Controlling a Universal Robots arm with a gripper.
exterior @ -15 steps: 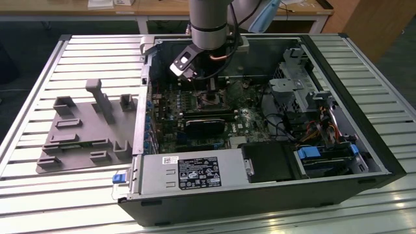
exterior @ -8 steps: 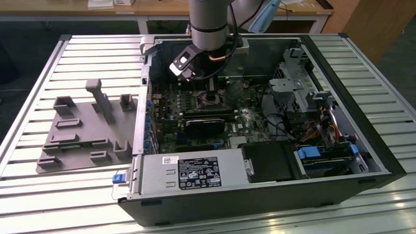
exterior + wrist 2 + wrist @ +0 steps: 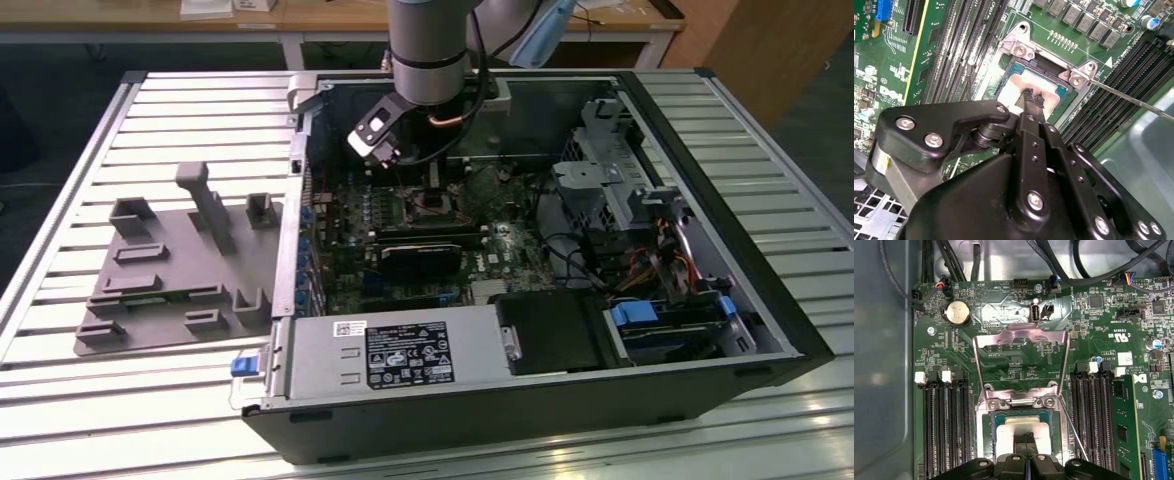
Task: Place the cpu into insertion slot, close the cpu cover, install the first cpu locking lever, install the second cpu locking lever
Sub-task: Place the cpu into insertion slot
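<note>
Gripper [image 3: 1027, 436] fingers pressed together w/ nothing between, tips touching top of cpu [image 3: 1006, 440], seated in insertion slot [image 3: 981, 435] toward far side of PC case [image 3: 534, 425], cpu cover [image 3: 1021, 335] flipped open.

The end effector [image 3: 1030, 98] hides part of the cpu [image 3: 1012, 88] in both wrist views.

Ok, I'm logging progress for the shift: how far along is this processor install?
Done: the pale silver-beige square cpu lies in the silver-rimmed square insertion slot on the green board. In hand: the black gripper, shut, has its tips at the chip's top. Left: the thin silver frame cpu cover is flipped open, and a thin wire locking lever beside the socket is swung free, unlatched.
</note>
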